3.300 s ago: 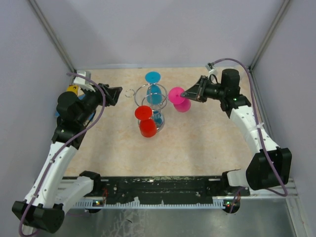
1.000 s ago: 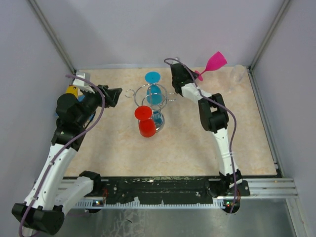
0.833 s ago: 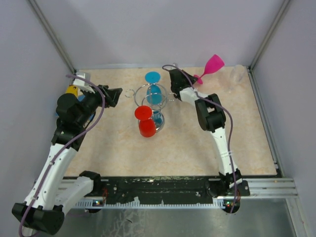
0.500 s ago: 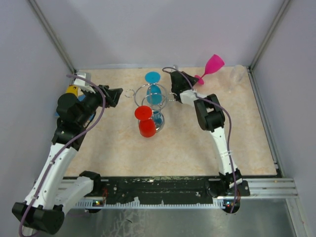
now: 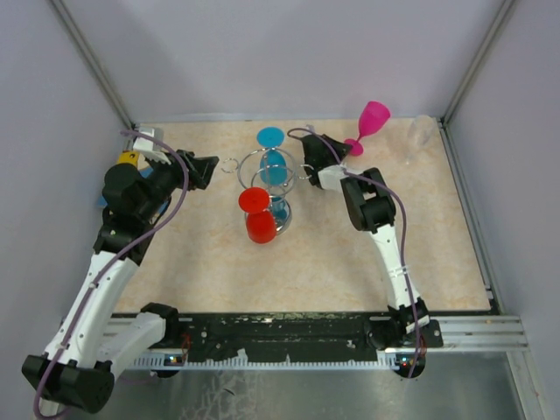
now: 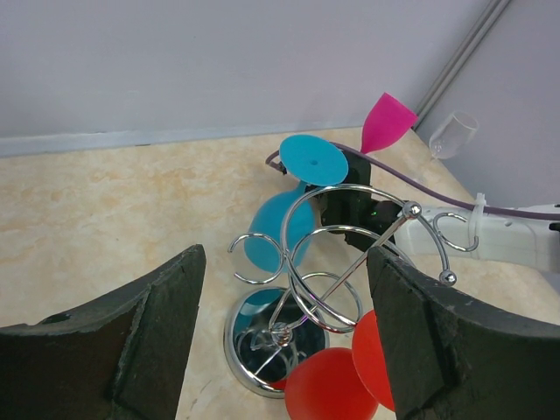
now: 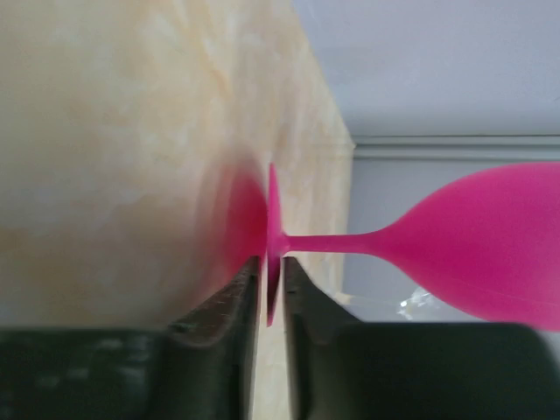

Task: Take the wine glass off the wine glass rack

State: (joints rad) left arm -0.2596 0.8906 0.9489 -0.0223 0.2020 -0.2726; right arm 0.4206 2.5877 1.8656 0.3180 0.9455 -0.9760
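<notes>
Grips the pink wine glass (image 5: 374, 115) by the edge of its flat foot, the right gripper (image 7: 269, 271) pinched narrow on that disc, the stem slanting up toward the back wall, off the wine glass rack (image 6: 249, 324) and just to its far right. Poises the left gripper (image 5: 213, 170) left of the rack, jaws spread wide. Shows a blue glass (image 6: 271, 232) and a red glass (image 6: 328, 385) hanging on the rack, and a clear glass (image 5: 419, 133) standing near the far right corner of the table (image 5: 350, 254).
</notes>
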